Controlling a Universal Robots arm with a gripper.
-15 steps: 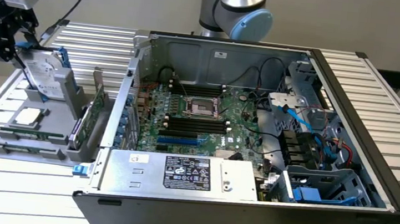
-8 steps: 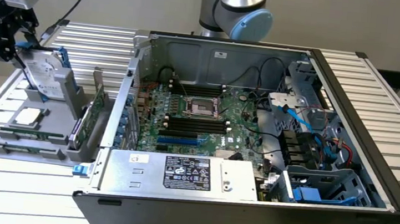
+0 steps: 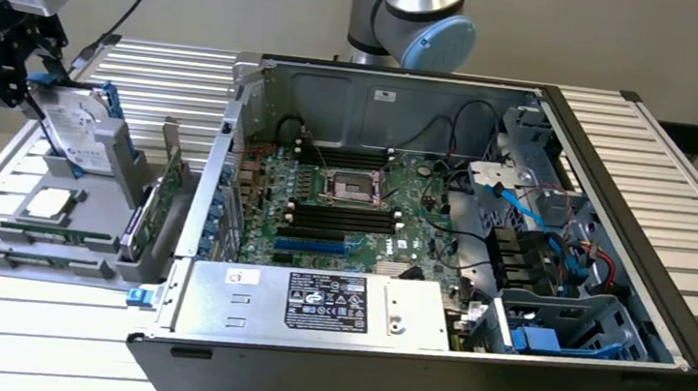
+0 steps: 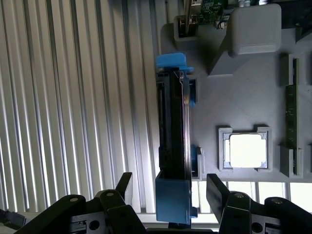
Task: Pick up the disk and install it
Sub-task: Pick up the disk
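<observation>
At the exterior view's left, we see the disk (image 3: 71, 127) standing on edge in a grey holder (image 3: 7, 263) on the worktop (image 3: 34, 347).
Open jaws straddle it, one on each side, without touching.

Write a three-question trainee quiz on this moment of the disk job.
1. True or false: the disk stands on edge in the grey holder, outside the computer case.
2. Multiple choice: the gripper is A) shut on the disk, B) open, with one finger on each side of the disk, C) open over the CPU chip.
3. Short answer: what colour is the carrier round the disk?

Key: 1 true; 2 B; 3 blue.
</observation>
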